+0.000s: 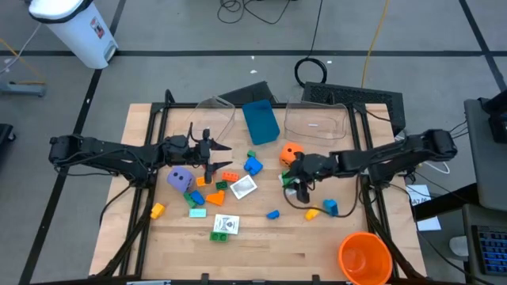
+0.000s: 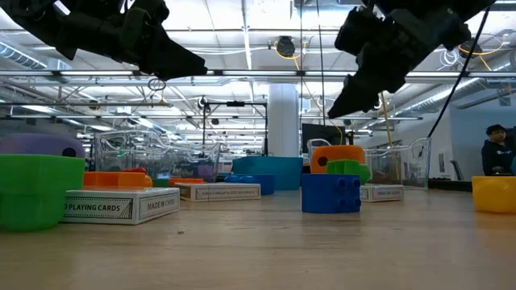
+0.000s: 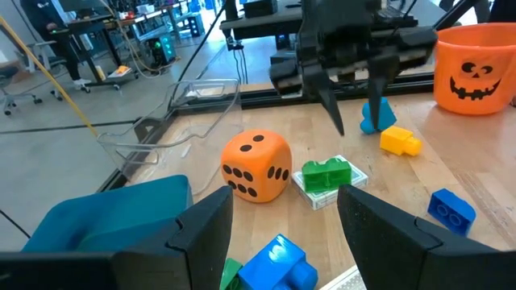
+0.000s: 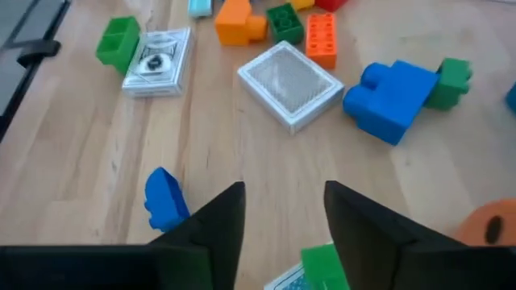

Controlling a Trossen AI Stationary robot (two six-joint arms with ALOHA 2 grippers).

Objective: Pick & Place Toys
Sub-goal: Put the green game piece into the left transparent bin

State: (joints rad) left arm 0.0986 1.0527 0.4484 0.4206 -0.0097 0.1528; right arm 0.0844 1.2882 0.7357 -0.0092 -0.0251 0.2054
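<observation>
Green brick point(image 2: 32, 189) (nearest), two dice – orange point(image 1: 291, 151), purple point(image 1: 180, 179) – two claws point(image 1: 212, 156) point(image 1: 302, 188) open

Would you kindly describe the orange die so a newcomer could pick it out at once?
Start at the blue box at the table's far edge, between two clear tubs. Just nearer and right of it, beside the right gripper, sits the orange die. It is the only orange cube with black dots; the other die is purple.

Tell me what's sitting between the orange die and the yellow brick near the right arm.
In the left wrist view, a green brick on a small pack of cards lies between the orange die and the yellow brick. The right gripper hangs above that stretch, jaws apart.
</observation>
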